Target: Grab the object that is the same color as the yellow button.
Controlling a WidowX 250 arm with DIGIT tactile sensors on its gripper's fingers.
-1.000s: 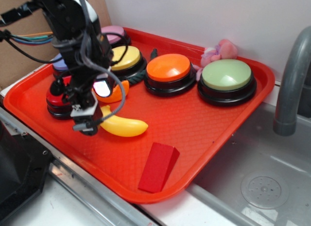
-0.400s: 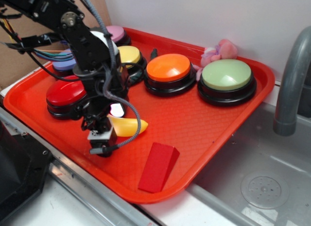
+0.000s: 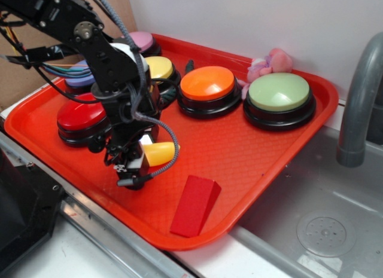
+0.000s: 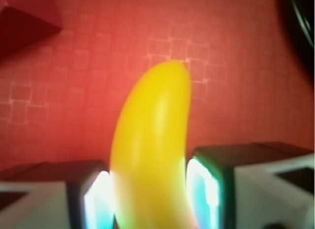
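A: Compared with the frame a moment earlier, what has moved?

B: The gripper (image 3: 139, 165) has shifted slightly toward the tray's near edge, and the banana (image 3: 159, 153) has turned with it: less of the fruit shows, only a short yellow stub projecting to the right of the black arm. The orange slice toy seen earlier behind the arm is now hidden.

A: State of the pincer?

B: Pinching the banana. In the wrist view the banana (image 4: 150, 155) fills the gap between the two pads (image 4: 97, 199), both pressed against its sides; its tapered tip points away over the tray floor.

A: Container and contents?

B: One red tray (image 3: 269, 152) with a raised rim holds everything. Along its far side, from right to left: a light green button (image 3: 279, 91), an orange button (image 3: 207, 83) and the yellow button (image 3: 159, 67), partly covered by the arm. A pink button (image 3: 141, 40) sits at the far corner, a purple one (image 3: 79, 81) and a red one (image 3: 81, 115) at the left. A red wedge block (image 3: 194, 204) lies near the front rim, just beside the gripper but apart from it. A pink soft toy (image 3: 270, 61) rests at the rim behind the green button. Beside the tray is a metal sink (image 3: 323, 224) with a grey faucet (image 3: 359, 92).
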